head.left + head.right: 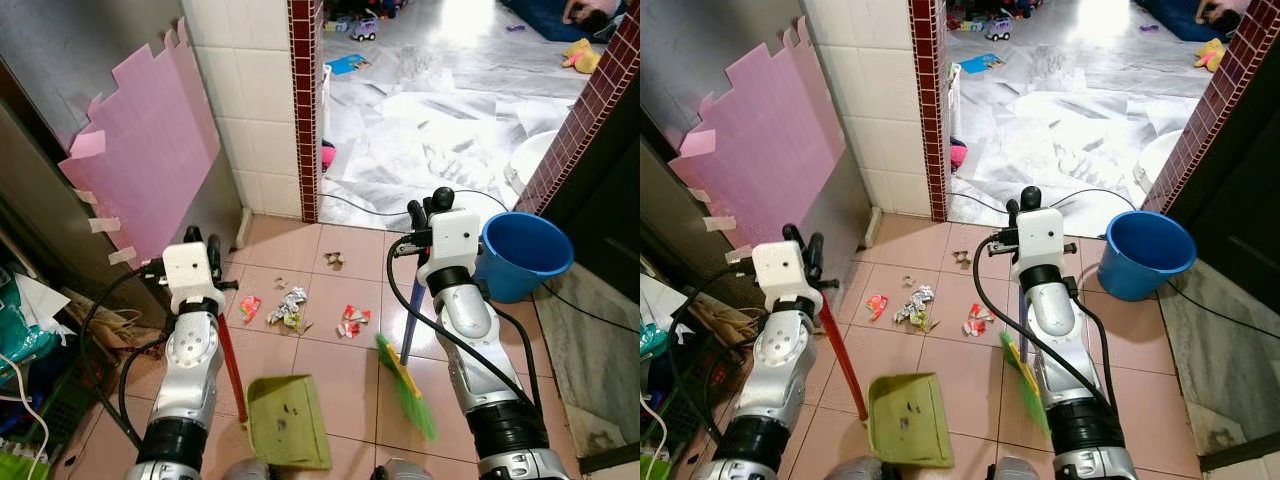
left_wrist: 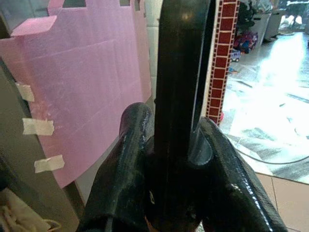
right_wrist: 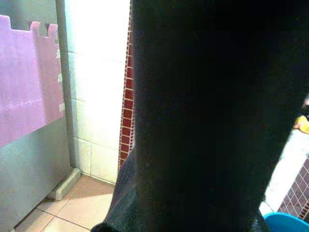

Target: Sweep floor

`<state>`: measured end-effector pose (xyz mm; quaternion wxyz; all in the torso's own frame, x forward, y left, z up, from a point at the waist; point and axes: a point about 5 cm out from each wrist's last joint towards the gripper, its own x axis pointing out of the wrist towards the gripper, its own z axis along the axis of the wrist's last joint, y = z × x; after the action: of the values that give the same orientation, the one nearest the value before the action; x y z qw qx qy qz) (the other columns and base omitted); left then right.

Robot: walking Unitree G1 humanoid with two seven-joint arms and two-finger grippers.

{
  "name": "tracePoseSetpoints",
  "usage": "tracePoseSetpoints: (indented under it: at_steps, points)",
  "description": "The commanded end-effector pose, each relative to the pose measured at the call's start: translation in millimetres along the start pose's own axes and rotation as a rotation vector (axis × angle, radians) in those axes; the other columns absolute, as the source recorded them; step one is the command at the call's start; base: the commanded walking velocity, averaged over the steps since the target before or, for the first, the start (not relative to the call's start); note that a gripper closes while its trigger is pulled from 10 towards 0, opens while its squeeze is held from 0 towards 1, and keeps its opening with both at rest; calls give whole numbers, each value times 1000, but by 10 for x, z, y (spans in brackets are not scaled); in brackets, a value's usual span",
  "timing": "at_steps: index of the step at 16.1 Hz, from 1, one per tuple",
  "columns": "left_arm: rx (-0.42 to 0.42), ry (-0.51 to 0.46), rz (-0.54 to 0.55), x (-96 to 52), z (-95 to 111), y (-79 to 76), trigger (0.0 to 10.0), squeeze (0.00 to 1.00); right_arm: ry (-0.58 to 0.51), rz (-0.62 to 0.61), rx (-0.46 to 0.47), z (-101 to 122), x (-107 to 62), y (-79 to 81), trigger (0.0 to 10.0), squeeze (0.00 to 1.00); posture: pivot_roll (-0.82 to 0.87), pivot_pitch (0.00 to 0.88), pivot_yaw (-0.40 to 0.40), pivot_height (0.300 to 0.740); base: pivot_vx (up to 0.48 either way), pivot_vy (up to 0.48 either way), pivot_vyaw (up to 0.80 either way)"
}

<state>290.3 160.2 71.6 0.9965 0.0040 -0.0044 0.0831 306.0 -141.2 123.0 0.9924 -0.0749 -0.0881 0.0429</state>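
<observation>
A green dustpan (image 1: 288,422) rests on the pink tiles near my feet. Its red handle (image 1: 230,365) rises to my left gripper (image 1: 205,250), which is shut on it; in the left wrist view both fingers (image 2: 126,159) clamp the dark shaft. My right gripper (image 1: 428,212) is shut on the blue handle (image 1: 413,322) of a green broom (image 1: 408,385), whose bristles touch the floor right of the dustpan. Crumpled wrappers (image 1: 288,308) and red-and-white scraps (image 1: 352,321) lie on the tiles ahead of both tools, with a small scrap (image 1: 333,260) farther off.
A blue bucket (image 1: 523,255) stands at the right by a dark doorway. A brick-edged tiled pillar (image 1: 305,100) and a pink foam sheet (image 1: 150,140) on a steel panel close the left. Bags and cables (image 1: 40,340) crowd the near left. Toys lie in the room beyond.
</observation>
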Motion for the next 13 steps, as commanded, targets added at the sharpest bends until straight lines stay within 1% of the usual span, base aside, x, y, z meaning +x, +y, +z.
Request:
tracePoseSetpoints:
  at_steps: [1,2,3,5,6,7,8,9,10,12,13]
  points:
    - [5,-52,15,40,123,73,10000,0,-24,0,6,45,24,-4,10000,0,-56,0,50,740,281,0,0]
    - [-2,-47,9,33,118,75,10000,0,-26,26,12,41,16,22,10000,0,-54,0,48,740,315,0,0]
    - [-7,-44,0,24,114,73,10000,0,-25,24,12,40,10,20,10000,0,-51,0,44,740,315,0,0]
    - [-12,-13,-35,-57,65,92,10000,0,1,2,-1,-28,-54,-51,10000,0,-47,0,42,740,281,0,0]
    - [0,7,-76,-138,43,87,10000,0,19,-18,-5,-70,-119,-108,10000,0,-45,0,42,740,0,0,0]
    - [1,8,-85,-162,41,87,10000,0,25,-21,-8,-81,-138,-123,10000,0,-45,0,42,740,0,0,0]
    - [33,-7,-82,-272,44,109,10000,0,46,-29,-22,-129,-234,-176,10000,0,-29,0,27,740,0,0,0]
    - [56,-15,-79,-299,45,115,10000,0,53,-29,-25,-146,-259,-184,10000,0,-23,1,20,740,0,0,0]
    - [43,-3,-120,-316,39,96,10000,0,67,-26,-36,-169,-272,-189,10000,0,-18,5,16,740,0,0,0]
    - [84,-25,-140,-300,91,62,10000,0,79,-19,-44,-181,-267,-192,10000,0,-14,2,-1,740,0,0,0]
    - [86,-29,-142,-291,107,70,10000,0,76,-17,-43,-172,-250,-183,10000,0,-11,0,9,740,0,0,0]
